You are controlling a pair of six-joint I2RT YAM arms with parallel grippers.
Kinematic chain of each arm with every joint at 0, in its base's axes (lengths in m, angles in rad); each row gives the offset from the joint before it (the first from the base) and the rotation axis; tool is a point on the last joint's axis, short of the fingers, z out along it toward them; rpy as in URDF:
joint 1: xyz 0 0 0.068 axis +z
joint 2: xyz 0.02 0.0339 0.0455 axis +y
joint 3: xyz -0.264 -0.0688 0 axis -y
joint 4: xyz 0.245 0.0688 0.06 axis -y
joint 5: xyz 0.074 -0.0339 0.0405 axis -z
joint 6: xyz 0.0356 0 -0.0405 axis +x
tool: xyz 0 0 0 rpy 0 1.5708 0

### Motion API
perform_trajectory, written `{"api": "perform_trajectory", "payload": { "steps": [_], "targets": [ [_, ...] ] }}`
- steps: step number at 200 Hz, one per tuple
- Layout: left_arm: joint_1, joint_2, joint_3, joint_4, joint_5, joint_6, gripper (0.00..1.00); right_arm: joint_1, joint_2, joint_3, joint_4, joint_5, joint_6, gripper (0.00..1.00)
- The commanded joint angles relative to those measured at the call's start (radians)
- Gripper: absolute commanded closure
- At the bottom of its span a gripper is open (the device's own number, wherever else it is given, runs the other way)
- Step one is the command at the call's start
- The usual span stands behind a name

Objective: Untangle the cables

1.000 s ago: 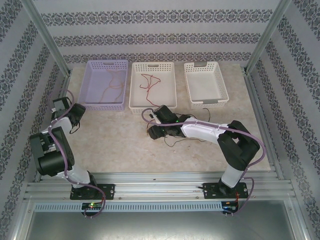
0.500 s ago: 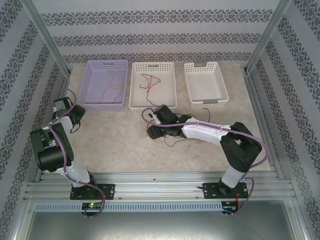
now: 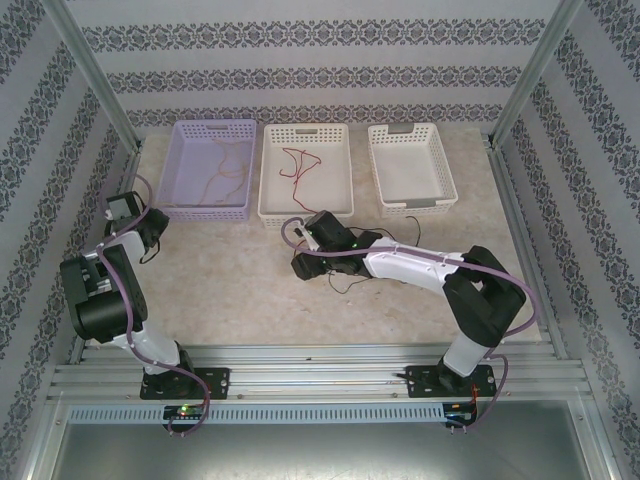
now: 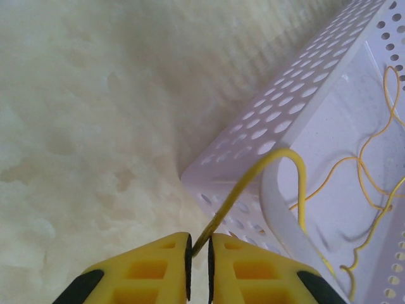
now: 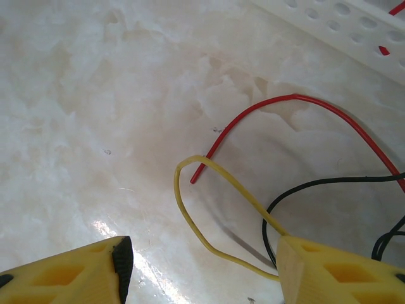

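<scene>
- Cables (image 3: 345,283) lie loose on the table (image 3: 220,280), just in front of the middle white basket (image 3: 305,205) and beside the right gripper (image 3: 303,265). More lie inside the baskets.
- I see a yellow cable (image 3: 228,172) curled in the purple basket (image 3: 180,130) and a red strand (image 3: 295,165) in the middle white basket.
- Left gripper (image 4: 198,253): it sits at the near-left corner of the purple basket. Its fingers are pressed almost together, pinching the yellow cable.
- In the left wrist view, the yellow cable rises from the pinch and arches over the basket's corner wall. It then drops inside to join loose curls on the basket floor.
- Right gripper: its fingers (image 5: 76,278) are spread wide, low over the table, and hold nothing.
- A yellow loop (image 5: 190,221) lies on the table between those fingers. One side of it runs up to the right-hand finger; I cannot tell whether it touches.
- A red cable (image 5: 316,101) arcs beyond the loop, with its cut end just beside the loop's top.
- A black cable (image 5: 310,183) curves in from the right and meets the yellow loop near that same finger.
</scene>
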Motion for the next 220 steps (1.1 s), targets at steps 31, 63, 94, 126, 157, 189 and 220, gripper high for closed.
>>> {"api": "perform_trajectory", "payload": {
  "steps": [31, 63, 94, 126, 157, 189, 220],
  "targets": [
    [-0.003, -0.001, 0.027, 0.030, 0.035, 0.020, 0.92, 0.018, -0.030, -0.002, 0.007, -0.008, 0.001, 0.38],
    [-0.005, -0.016, 0.031, 0.020, 0.048, 0.026, 1.00, 0.019, -0.033, -0.002, 0.010, -0.011, 0.001, 0.38],
    [-0.013, -0.038, 0.046, -0.004, 0.078, 0.032, 1.00, 0.019, -0.036, -0.003, 0.010, -0.019, 0.005, 0.38],
    [-0.036, -0.068, 0.084, -0.061, 0.098, 0.062, 1.00, 0.020, -0.038, -0.004, 0.013, -0.024, 0.009, 0.38],
    [-0.040, -0.086, 0.139, -0.102, 0.140, 0.066, 1.00, 0.021, -0.043, -0.005, 0.012, -0.028, 0.011, 0.38],
    [-0.061, -0.051, 0.226, -0.141, 0.202, 0.037, 1.00, 0.022, -0.049, -0.008, 0.016, -0.031, 0.015, 0.38],
    [-0.111, -0.001, 0.289, -0.184, 0.193, 0.044, 1.00, 0.022, -0.053, -0.011, 0.013, -0.031, 0.014, 0.38]
  ]
}}
